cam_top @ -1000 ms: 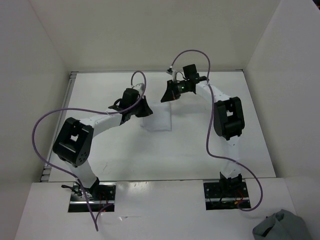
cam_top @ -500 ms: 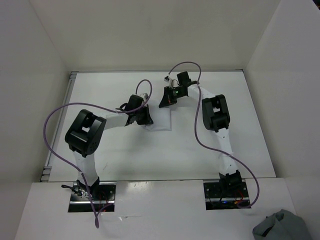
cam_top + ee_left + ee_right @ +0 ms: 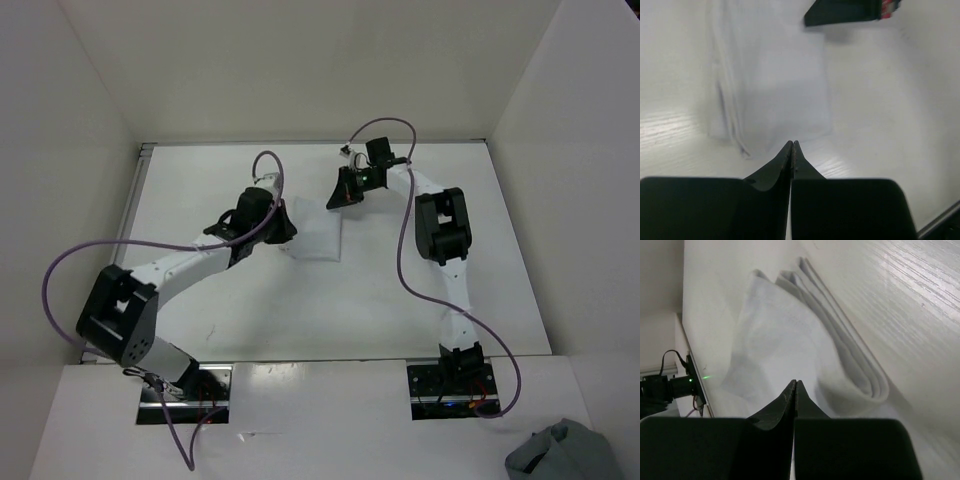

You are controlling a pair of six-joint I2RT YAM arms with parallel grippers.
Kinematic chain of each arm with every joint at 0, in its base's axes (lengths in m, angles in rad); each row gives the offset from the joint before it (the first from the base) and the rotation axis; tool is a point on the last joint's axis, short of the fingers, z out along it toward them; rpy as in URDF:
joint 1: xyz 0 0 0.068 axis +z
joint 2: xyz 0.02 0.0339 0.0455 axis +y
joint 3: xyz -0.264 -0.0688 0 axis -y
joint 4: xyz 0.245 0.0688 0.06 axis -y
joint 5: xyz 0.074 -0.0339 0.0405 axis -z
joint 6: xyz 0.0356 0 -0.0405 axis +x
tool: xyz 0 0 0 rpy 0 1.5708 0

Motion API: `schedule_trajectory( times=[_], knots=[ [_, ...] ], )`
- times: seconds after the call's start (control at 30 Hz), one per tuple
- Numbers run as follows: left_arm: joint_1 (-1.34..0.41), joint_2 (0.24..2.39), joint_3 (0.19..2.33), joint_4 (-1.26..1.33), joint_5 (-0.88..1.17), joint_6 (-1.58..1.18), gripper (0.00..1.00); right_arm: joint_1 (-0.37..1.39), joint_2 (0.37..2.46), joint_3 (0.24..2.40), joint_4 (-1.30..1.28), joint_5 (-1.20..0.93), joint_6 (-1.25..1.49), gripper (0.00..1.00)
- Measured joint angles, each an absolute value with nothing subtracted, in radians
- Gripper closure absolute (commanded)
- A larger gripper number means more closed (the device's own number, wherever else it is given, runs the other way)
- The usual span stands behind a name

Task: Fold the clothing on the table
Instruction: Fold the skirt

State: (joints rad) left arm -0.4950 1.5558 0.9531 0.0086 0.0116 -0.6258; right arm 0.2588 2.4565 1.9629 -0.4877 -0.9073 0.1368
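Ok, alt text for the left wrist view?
Folded white clothing lies flat on the white table, layered edge on the left. The shut left end effector points at its near edge; the right end effector shows at top.

1. We log a grey-blue cloth bundle [image 3: 561, 452] in the bottom right corner of the top view. It is crumpled into a soft heap, and the frame edge cuts off its lower part.
2. The bundle rests on a white front panel [image 3: 320, 425] that spans the near side of the view. A glossy patch shows along the panel's far edge.
3. We see three plain white walls: a back wall [image 3: 320, 70], a left wall [image 3: 60, 190] and a right wall [image 3: 585, 170].
4. The side walls meet the back wall at straight corner seams, and the left wall reads slightly darker.
5. In both wrist views we cannot make out the bundle.
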Motion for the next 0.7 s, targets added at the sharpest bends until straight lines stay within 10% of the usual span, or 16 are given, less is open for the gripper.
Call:
schedule_trajectory(
  times=[0.7],
  knots=[
    [-0.533, 1.723, 0.953, -0.001, 0.002, -0.607, 1.0, 0.265, 2.282, 1.716, -0.609, -0.932, -0.094, 1.0]
  ],
)
